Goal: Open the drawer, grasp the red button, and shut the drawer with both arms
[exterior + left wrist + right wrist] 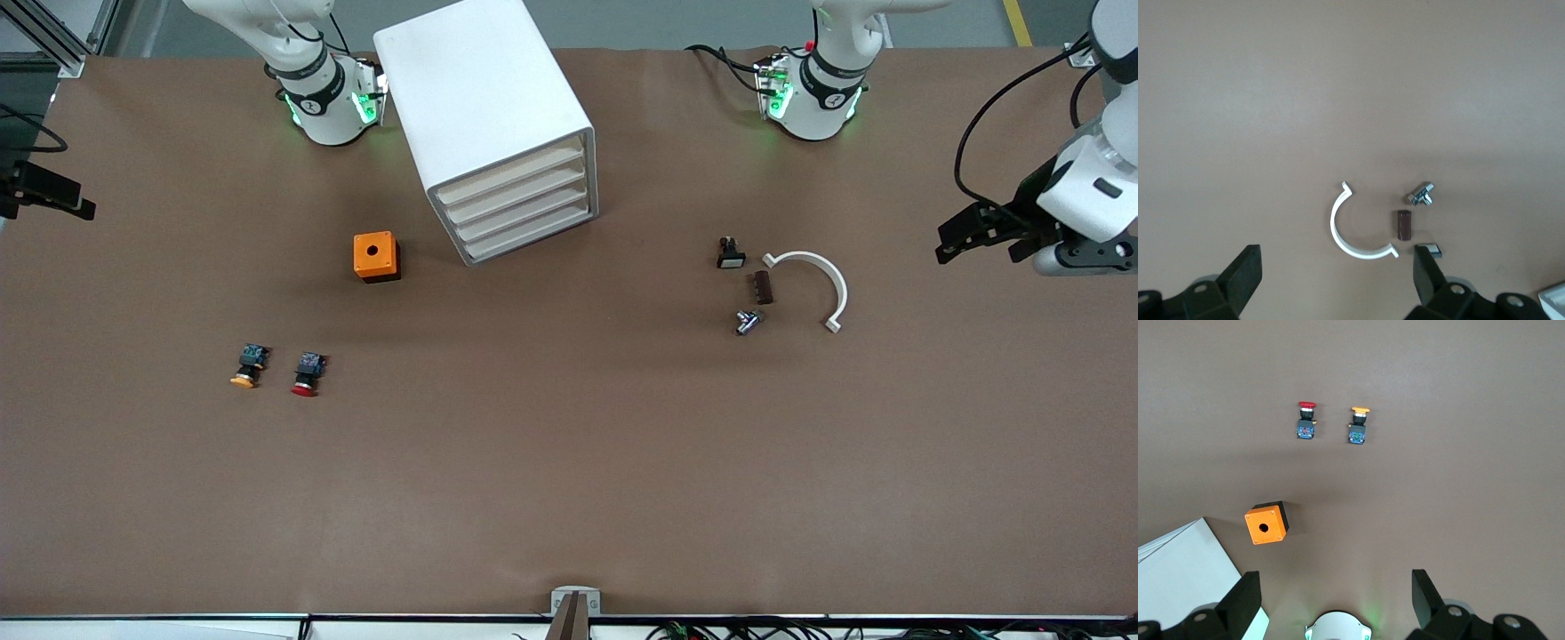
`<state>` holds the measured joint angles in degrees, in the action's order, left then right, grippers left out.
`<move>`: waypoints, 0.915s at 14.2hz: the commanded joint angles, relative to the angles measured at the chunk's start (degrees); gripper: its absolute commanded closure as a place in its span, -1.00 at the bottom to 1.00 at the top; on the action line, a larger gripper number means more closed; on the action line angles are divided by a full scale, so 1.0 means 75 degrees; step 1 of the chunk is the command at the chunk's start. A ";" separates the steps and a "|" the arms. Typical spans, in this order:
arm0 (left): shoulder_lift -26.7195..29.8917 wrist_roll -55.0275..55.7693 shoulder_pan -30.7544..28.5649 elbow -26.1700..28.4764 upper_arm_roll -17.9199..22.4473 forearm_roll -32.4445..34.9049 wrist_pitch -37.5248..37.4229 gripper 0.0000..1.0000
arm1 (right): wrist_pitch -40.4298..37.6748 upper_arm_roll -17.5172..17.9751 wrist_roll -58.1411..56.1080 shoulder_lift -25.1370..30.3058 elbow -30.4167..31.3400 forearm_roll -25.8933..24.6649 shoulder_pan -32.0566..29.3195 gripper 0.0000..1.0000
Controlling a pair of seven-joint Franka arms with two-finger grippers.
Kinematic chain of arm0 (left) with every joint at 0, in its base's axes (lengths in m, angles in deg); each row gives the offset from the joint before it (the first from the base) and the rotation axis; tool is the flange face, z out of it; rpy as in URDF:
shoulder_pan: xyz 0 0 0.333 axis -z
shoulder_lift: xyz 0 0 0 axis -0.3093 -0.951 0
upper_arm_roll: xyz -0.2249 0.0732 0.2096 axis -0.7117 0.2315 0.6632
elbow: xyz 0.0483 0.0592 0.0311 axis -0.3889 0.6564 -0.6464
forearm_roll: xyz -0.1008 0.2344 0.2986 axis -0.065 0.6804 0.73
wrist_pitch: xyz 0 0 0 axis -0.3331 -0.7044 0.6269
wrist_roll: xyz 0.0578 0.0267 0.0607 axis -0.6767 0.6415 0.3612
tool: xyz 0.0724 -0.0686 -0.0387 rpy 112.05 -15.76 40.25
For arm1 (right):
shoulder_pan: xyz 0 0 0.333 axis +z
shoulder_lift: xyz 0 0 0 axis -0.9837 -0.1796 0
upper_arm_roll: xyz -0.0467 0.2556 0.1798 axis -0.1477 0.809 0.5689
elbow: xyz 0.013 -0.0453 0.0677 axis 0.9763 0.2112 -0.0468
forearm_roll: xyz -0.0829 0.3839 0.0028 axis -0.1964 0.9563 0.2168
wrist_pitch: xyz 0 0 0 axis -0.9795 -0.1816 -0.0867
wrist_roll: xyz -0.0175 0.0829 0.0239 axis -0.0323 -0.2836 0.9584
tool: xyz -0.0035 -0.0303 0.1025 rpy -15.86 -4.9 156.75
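brown table (569, 462); button (307, 372) beside yellow twin (248, 366).

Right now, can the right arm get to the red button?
Probably yes. The red button lies in the open beside the yellow one at that arm's end, nothing covering it, and the right gripper is open.

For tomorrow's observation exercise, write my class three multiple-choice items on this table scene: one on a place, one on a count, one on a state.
1. Where does the red-capped button lie?
A. Beside the yellow-capped button
B. In a drawer
C. On the orange box

2. How many drawers does the white cabinet have?
A. Two
B. Four
C. Six

3. How do the drawers stand?
A. All shut
B. Top one open
C. All open

Answers: 1 A, both lie side by side on the table. 2 B, four fronts are stacked. 3 A, every front sits flush.
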<state>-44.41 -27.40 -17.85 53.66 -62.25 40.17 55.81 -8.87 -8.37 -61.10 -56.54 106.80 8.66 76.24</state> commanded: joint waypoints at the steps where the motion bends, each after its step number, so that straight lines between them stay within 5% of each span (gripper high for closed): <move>1: -0.0035 0.0013 -0.0081 -0.0784 -0.0110 0.0137 -0.0678 -1.00 | 0.0269 0.0083 0.0010 0.0418 0.0306 -0.0004 0.0010 -1.00; 5: -0.0258 0.0036 -0.0081 -0.1126 -0.0110 0.0090 -0.0749 -1.00 | 0.1044 -0.0209 0.0010 0.1322 0.1526 0.0008 0.0397 -1.00; 13: -0.0363 0.0024 -0.0081 -0.1161 -0.0145 0.0125 -0.0984 -1.00 | 0.1068 -0.0209 -0.0037 0.1451 0.1550 0.0020 0.0362 -1.00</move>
<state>-45.85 -27.39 -17.90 46.72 -62.73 40.17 49.98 -1.75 -9.50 -61.10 -47.52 116.61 8.74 78.32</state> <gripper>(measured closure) 0.000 0.000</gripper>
